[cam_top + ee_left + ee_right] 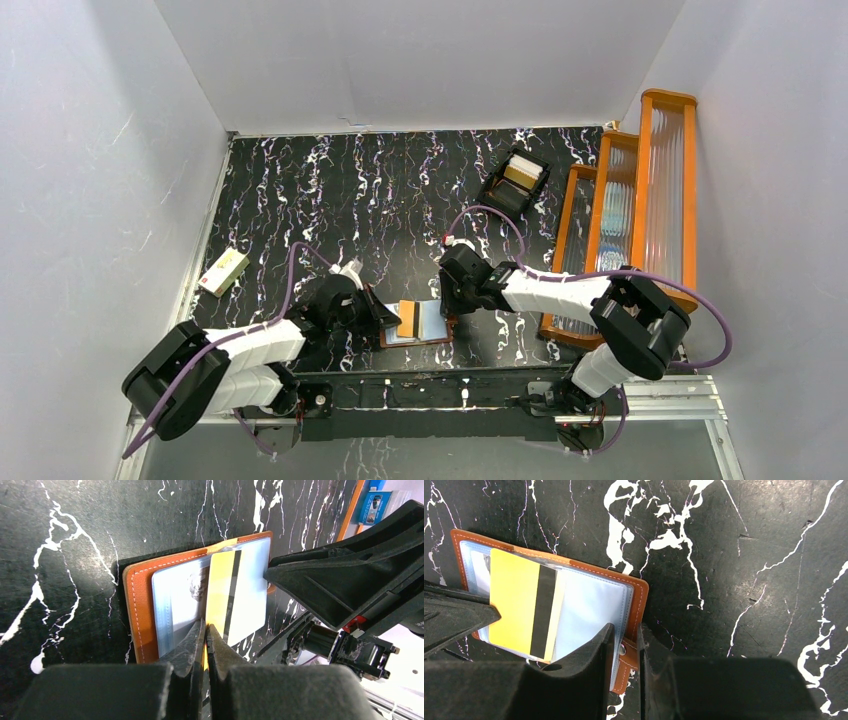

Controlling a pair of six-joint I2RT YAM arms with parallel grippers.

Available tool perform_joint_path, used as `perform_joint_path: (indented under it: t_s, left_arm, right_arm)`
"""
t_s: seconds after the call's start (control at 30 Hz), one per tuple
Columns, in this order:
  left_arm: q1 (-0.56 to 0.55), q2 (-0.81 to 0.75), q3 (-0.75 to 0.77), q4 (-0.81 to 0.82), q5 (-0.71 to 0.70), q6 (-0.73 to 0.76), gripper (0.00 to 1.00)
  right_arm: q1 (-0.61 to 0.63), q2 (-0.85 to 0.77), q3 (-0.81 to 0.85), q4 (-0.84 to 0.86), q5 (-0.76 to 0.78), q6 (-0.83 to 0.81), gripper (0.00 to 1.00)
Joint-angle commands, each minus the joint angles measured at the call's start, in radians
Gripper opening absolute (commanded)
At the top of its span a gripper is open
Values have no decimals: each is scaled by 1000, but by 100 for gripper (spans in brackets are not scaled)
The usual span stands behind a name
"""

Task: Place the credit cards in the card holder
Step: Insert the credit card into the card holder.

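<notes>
Credit card (519, 602), yellow with a black stripe down one long side: over the open card holder (640, 597), across the shiny pale pockets, on the half away from the snap tab (623, 650). Long axis and stripe set crosswise to the card holder's longer spread. Depth of seating in any pocket not discernible; pocket mouth hidden under the card. Pinched at its plain yellow edge by left gripper (205, 626), jaws closed hard on it, approach from the card holder's end opposite the snap tab. Right gripper (626, 632) at the snap-tab end, jaws narrowly apart and clamped across the leather edge, pinning the card holder to the table (734, 580). Judged: insertion step in hand, left arm carrying, right arm bracing. Coming move likely a release of the card holder and the card, long edges kept square to the card holder's spread; risk of buckling the clear sleeve if skewed. Black tray (515, 182) with pale items well beyond the card holder, not involved.
</notes>
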Motion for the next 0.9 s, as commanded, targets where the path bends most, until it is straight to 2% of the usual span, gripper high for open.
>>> perform_joint_path:
  t_s: [0.0, 0.23, 0.7, 0.87]
  left_arm:
    - [-4, -12, -23, -7, -75, 16, 0]
    - [-36, 38, -24, 46, -60, -1, 0]
    - [-185, 106, 21, 61, -197, -70, 0]
    - [-207, 136, 44, 74, -198, -92, 0]
  right_arm:
    - [6, 21, -28, 0, 13, -2, 29]
    - [7, 18, -31, 4, 11, 5, 29]
    - [7, 2, -62, 46, -13, 53, 29]
    - [7, -22, -86, 75, -21, 102, 30]
